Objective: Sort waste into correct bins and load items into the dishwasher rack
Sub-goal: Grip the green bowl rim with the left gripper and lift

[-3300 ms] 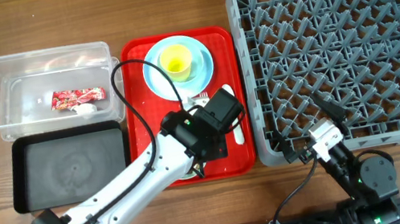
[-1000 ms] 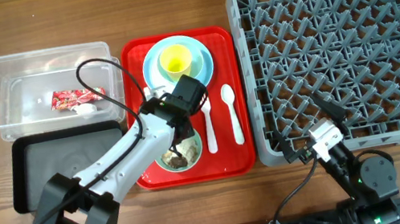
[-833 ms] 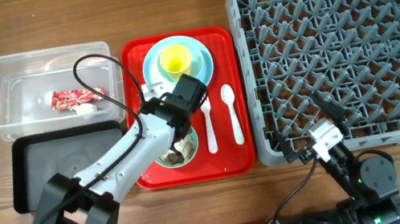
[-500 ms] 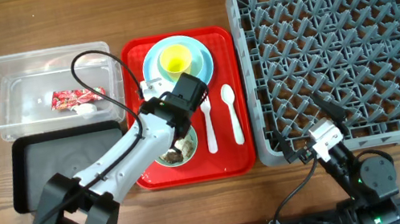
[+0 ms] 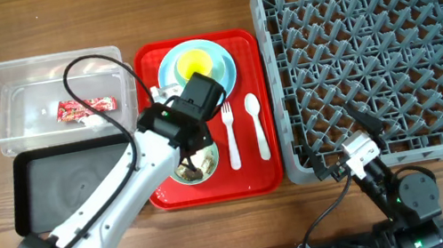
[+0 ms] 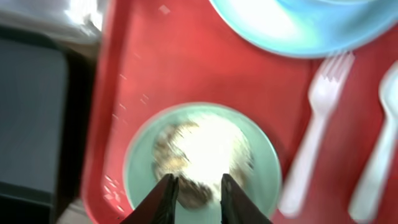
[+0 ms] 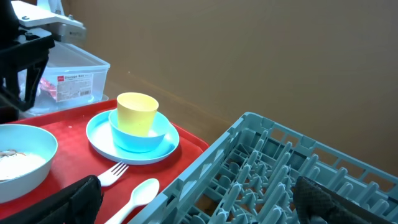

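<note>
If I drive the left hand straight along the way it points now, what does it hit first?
The food scraps in the bowl on the tray. The left hand points down at them, slightly open. How far above them it sits is unclear.

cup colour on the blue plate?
The cup is yellow, clearest in the right wrist view.

The left arm (image 5: 116,191) is built of white tubular links joined by black housings, with a black cable (image 5: 90,67) arching from its wrist. The left gripper (image 6: 196,199) ends in two dark, tapered fingers (image 6: 165,198). The right arm (image 5: 399,189) is mostly black, with a white block (image 5: 360,151) and a thin black lead (image 5: 322,213).
</note>
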{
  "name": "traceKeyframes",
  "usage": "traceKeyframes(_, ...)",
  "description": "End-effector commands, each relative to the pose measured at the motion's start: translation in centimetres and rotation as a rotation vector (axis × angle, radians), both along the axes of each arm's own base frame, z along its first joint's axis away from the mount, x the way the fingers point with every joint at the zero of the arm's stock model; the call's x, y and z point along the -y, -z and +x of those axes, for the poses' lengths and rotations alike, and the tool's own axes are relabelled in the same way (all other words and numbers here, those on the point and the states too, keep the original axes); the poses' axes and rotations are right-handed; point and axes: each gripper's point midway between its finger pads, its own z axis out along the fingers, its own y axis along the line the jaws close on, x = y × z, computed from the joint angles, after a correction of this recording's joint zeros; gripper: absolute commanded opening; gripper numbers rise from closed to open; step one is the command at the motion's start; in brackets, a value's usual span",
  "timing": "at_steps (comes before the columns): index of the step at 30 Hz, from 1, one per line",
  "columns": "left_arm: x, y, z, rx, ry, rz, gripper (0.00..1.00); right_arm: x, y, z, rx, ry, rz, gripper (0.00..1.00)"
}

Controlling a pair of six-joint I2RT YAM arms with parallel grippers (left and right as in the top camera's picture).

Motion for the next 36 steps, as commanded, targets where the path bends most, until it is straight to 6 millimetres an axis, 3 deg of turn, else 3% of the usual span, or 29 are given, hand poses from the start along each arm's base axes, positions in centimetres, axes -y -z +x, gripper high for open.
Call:
traceKeyframes(1,2.0,0.2,-1.5,-0.092,0.027,-0.12,0.25,-0.1,-0.2,-0.1,0.01,-0.006,0.001,1.0)
traceKeyframes(19,4.5,2.5,-3.6,-0.111,0.122,-0.144,0.24,-0.1,-0.2,-0.1,0.01,-0.006,0.0,1.0)
traceKeyframes(28,4.4,4.3,-3.8,-0.083,0.166,-0.119,0.18,-0.1,-0.2,-0.1,0.01,-0.006,0.001,0.99)
traceKeyframes(36,4.6,5.3,-3.6,-0.062,0.284,-0.102,0.19,-0.1,-0.2,-0.1,0.01,-0.006,0.001,1.0)
